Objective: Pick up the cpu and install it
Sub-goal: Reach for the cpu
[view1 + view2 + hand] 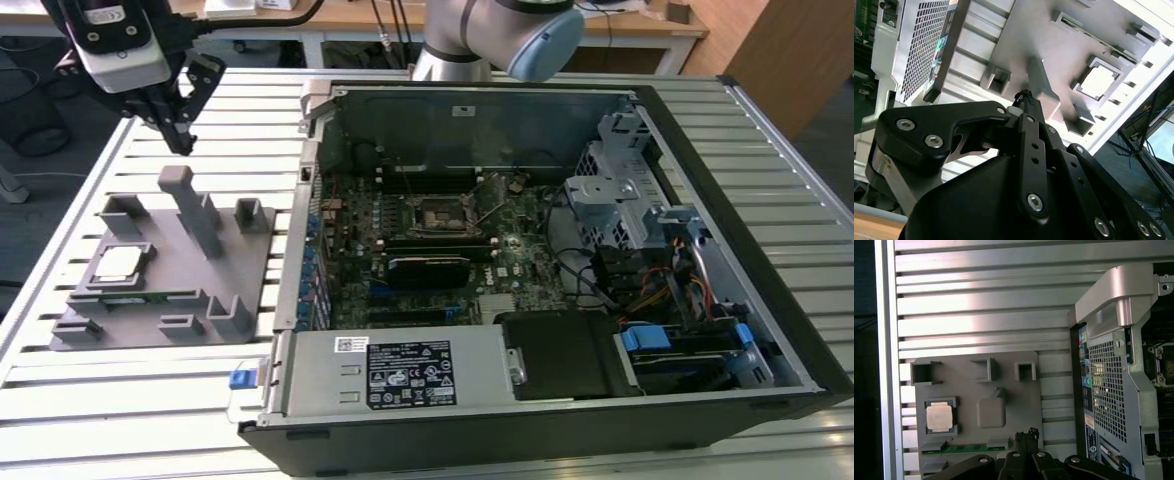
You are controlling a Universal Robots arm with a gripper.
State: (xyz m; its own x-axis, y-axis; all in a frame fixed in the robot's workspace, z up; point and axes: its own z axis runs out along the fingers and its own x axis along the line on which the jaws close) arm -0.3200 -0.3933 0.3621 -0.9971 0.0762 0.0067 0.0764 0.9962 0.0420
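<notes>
Evidently barely begun; the cpu (118,264) lies in its grey holder (187,280); gripper (179,140) hangs above, fingers pressed together, empty; socket (437,213) vacant.

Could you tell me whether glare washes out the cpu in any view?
In the second wrist view the cpu is blown out to white; in the first wrist view the cpu has a pale sheen, yet its rim shows; in the exterior view the cpu is bright but not washed out.

The slatted metal table (254,110) bears a grey fixture (167,270) and computer case (534,435).
</notes>
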